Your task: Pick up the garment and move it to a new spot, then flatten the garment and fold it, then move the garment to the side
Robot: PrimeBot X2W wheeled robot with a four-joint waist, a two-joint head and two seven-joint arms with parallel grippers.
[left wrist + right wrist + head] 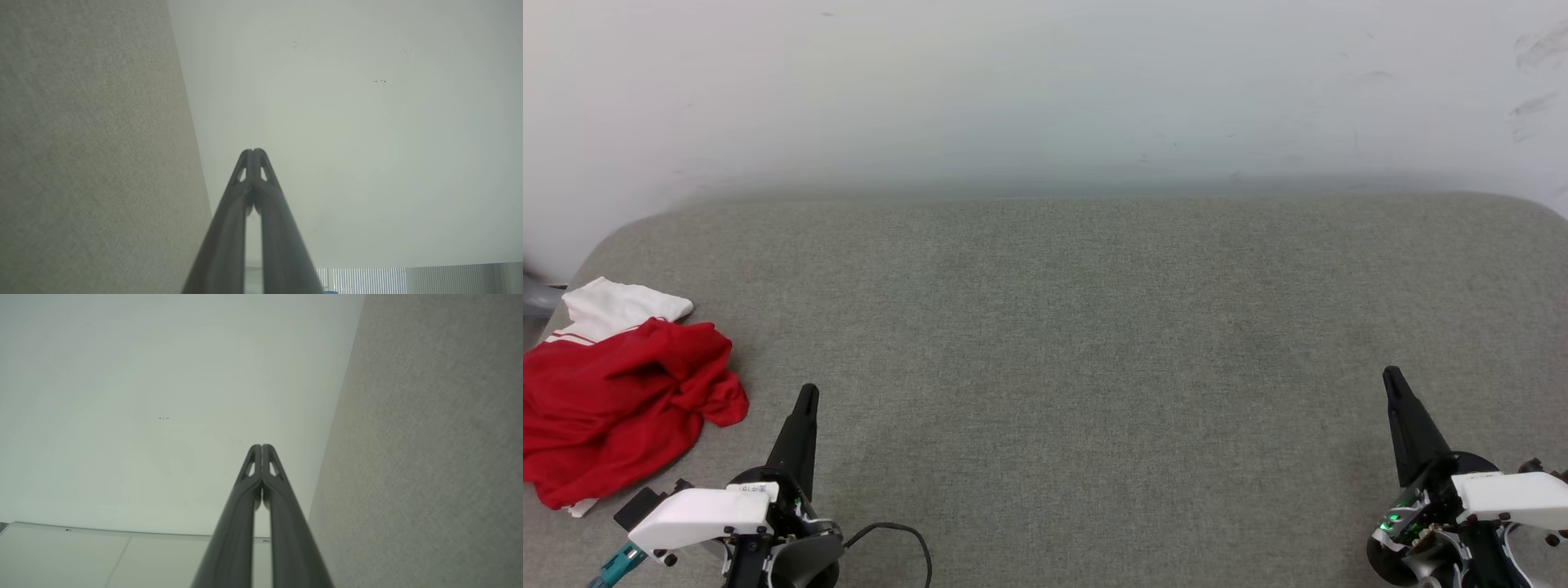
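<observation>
The garment (pixel 621 408) lies crumpled in a heap at the left end of the grey cushion (pixel 1078 327), near its front edge, with one white sleeve (pixel 617 306) on the side toward the cushion's back. My left pincer (pixel 806 402) hangs over the front-left part of the cushion, near the heap but not touching it. My right pincer (pixel 1393 384) hangs over the front-right part of the cushion, well apart from the cloth. Each pincer has its two fingers pressed together, tip against tip, and holds nothing. I judge the shirt to be light, soft and limp: it will sag from any single point, and thin jersey cloth may slip out of a shallow pinch. So I think the left pincer must open, then bite a thick fold on the red bulge nearest to it, taking several layers and not the loose sleeve.
</observation>
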